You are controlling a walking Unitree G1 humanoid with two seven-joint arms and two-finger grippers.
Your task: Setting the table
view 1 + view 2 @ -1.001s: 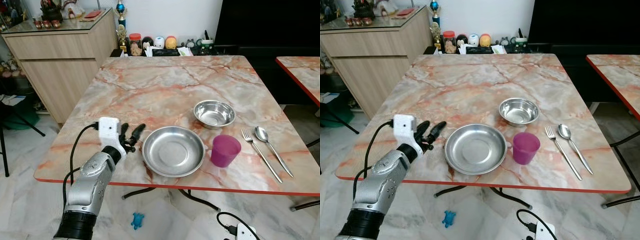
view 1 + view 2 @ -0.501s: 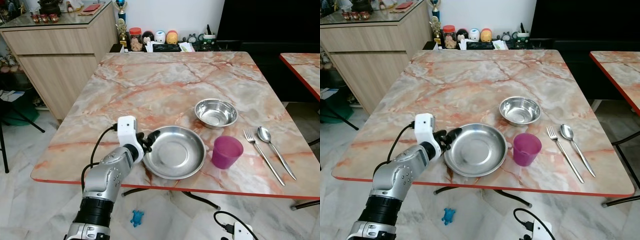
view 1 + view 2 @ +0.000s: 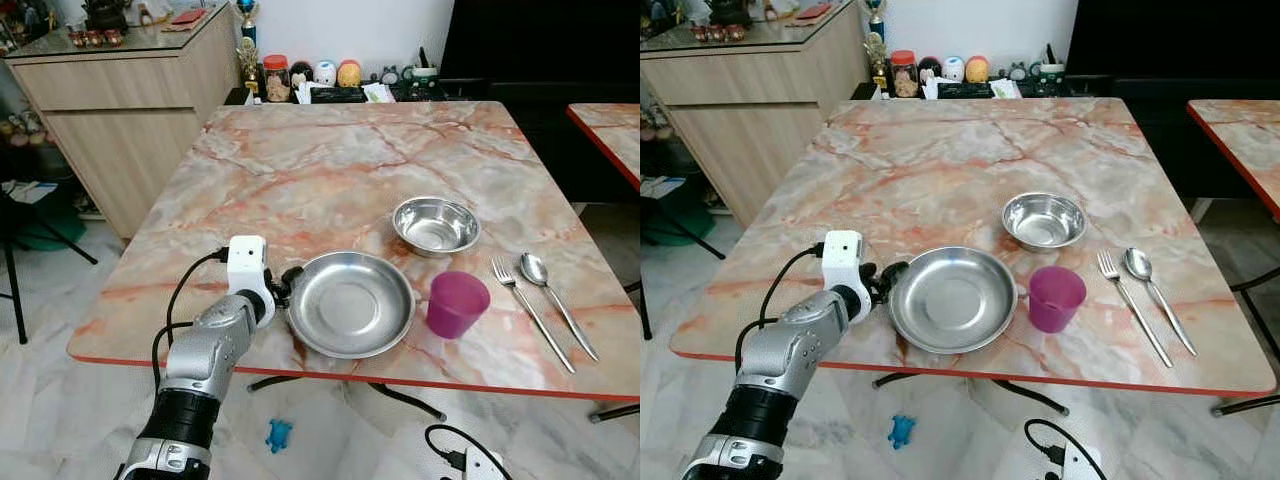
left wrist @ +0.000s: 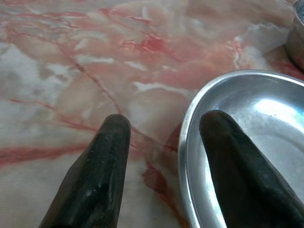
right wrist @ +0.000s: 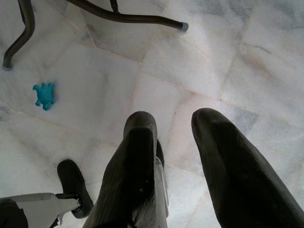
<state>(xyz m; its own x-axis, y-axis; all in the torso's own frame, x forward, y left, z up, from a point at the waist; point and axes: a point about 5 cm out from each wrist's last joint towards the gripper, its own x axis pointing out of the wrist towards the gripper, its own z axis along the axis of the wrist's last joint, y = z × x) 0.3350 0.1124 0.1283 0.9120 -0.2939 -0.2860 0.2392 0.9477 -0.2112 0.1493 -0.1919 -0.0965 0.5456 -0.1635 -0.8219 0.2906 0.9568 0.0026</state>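
Two fingers of left gripper spread, straddling plate rim per wrist view. Right gripper parted, above floor.

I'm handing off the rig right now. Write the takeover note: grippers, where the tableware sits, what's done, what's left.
Left gripper: open, fingers straddling the near-left rim of the large steel plate, one over the dish, one over the marble table. Not gripped yet.
Right gripper: open, idle, hanging over the floor.
Steel bowl sits behind the plate, purple cup to its right, then fork and spoon side by side.
Left: probably close on the rim and position the plate.
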